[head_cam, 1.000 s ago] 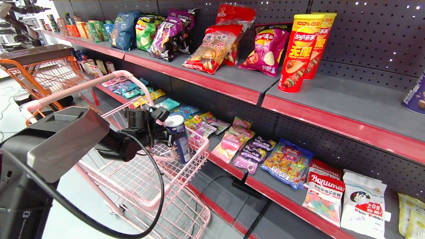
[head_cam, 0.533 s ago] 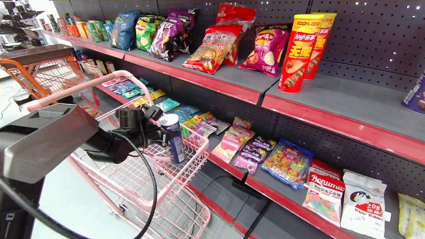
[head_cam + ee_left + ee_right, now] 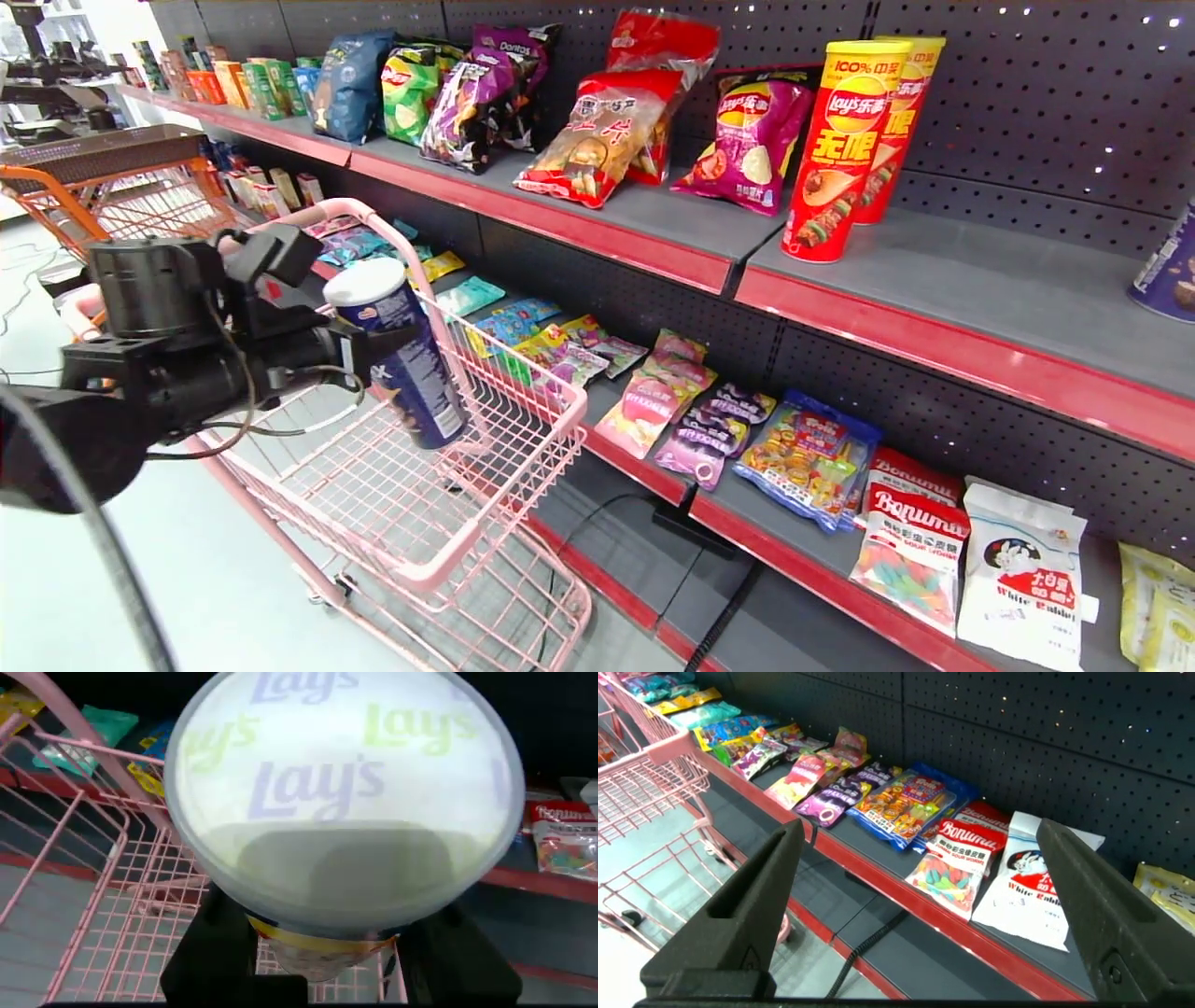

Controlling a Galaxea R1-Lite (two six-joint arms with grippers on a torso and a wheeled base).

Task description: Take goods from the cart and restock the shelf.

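The dark blue cardboard chip can with the white plastic lid (image 3: 422, 397) hangs in the air over the pink wire shopping cart (image 3: 571, 397). It tilts a little, its lid toward the cart's handle and its base above the basket mesh, touching nothing below. In the left wrist view the lid (image 3: 346, 793) sits just ahead of the camera. The left gripper (image 3: 369, 341) has closed its black fingers (image 3: 210, 952) on the can's upper part, just under the lid, one on each side.

The cart stands just beside the long grey shelving with red front edges (image 3: 934, 359). On the upper shelf stand two tall yellow-and-red chip cans (image 3: 840, 149), with bags of crisps in a row toward the left. The lower shelf holds flat candy packets, among them a white bag (image 3: 1022, 569).

The right gripper (image 3: 920, 933) is near that lower shelf, its dark fingers (image 3: 747, 915) spread wide with nothing between them. An orange wire cart (image 3: 121, 201) stands beyond the pink one.
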